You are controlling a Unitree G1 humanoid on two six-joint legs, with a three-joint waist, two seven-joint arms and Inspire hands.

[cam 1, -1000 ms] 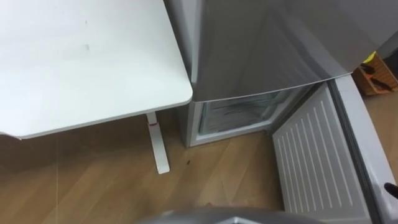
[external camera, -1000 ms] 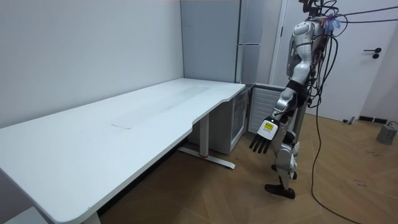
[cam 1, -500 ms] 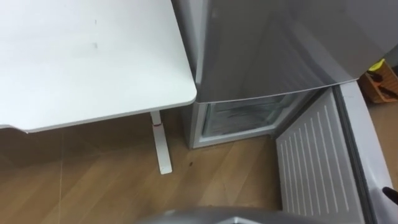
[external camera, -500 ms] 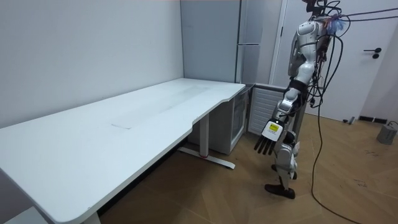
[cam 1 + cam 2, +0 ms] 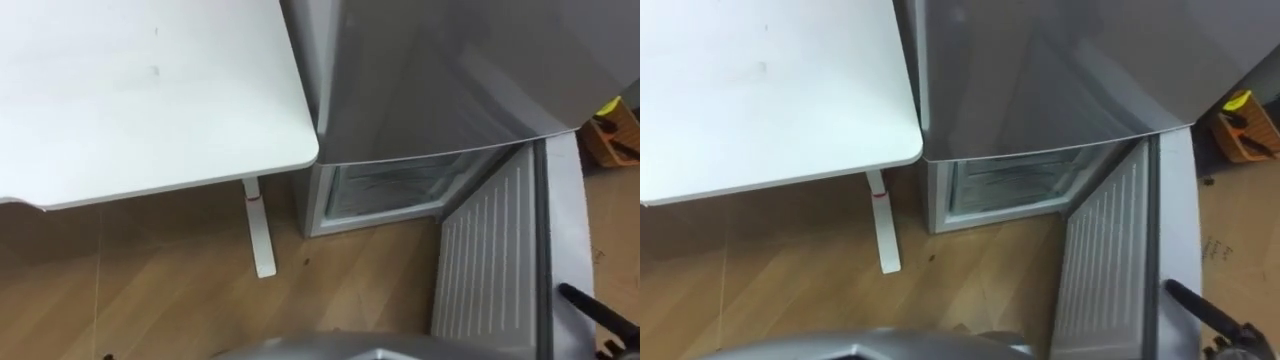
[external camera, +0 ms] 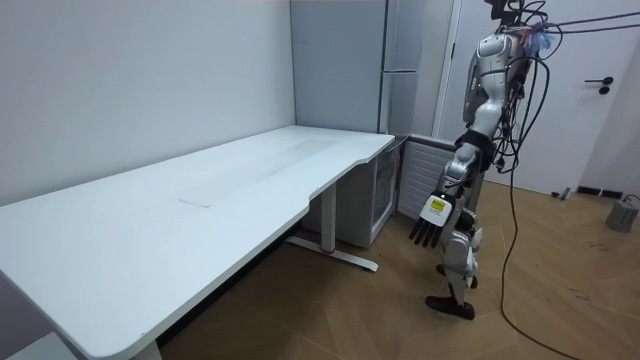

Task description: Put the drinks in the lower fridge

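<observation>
The open lower fridge compartment (image 5: 385,185) is lying at 12 o'clock before the robot, mouth facing 6, long axis running 9 to 3. Its door (image 5: 490,250) is reaching out toward 5. The right hand (image 5: 590,305), seemingly the nearer one, is showing at 4 o'clock just beside the door's outer edge, the compartment toward 11 from it. It is open. The left hand (image 6: 425,228) is hanging open, empty. Where the drinks are I cannot tell.

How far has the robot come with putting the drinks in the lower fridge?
Done: the lower fridge door stands open. In hand: no drink in the left hand, which hangs open; the right hand is beside the door's outer edge. Left: closing the lower fridge door.
</observation>
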